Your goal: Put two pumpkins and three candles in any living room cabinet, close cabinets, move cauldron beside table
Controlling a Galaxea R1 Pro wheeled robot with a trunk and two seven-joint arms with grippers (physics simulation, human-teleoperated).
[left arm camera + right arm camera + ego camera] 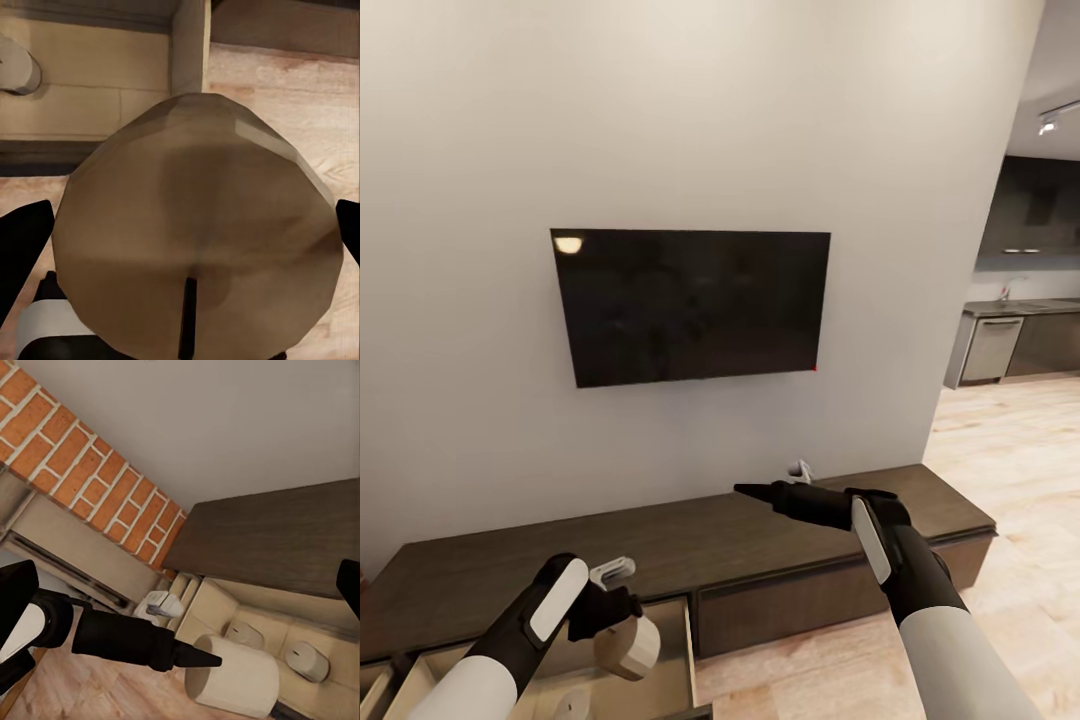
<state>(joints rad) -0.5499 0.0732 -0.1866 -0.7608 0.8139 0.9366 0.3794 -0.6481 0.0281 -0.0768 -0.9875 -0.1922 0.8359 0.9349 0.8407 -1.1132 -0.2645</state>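
Left gripper (622,608) clamps a cream candle (632,646), holding it above the pulled-out drawer (682,640) of the dark TV cabinet (780,575). Two more candles (307,660) sit inside that drawer. Right gripper (752,489) hovers over the cabinet top; I cannot tell its fingers' state.

Pale grey wall (690,120), wall-mounted black TV (690,305), light wood floor (1010,440), red brick wall (90,480)
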